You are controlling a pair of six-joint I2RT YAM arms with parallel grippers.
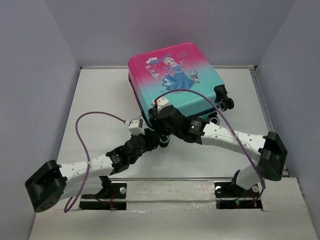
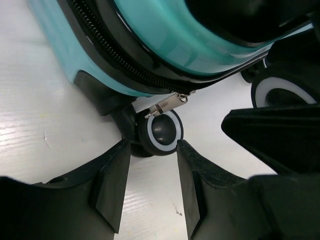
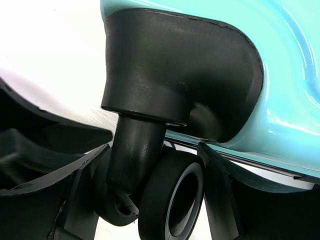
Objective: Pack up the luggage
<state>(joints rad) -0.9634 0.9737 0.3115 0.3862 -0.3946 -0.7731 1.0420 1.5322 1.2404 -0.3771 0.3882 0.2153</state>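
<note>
1 suitcase (image 1: 175,75); left gripper (image 2: 152,150) jaws apart, 1 caster wheel (image 2: 162,131) at tips; right gripper (image 3: 152,172) astride second wheel (image 3: 172,205), grip unclear.

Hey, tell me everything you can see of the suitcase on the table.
The luggage is a small, glossy hard-shell suitcase, pink fading to teal, with a cartoon princess print. It lies flat and closed on the white table, print up, a black zipper band round its edge with a metal pull. Black caster wheels stick out at its teal end. The right claw straddles one wheel; whether it grips is unclear. The left claw stands open just short of another.
</note>
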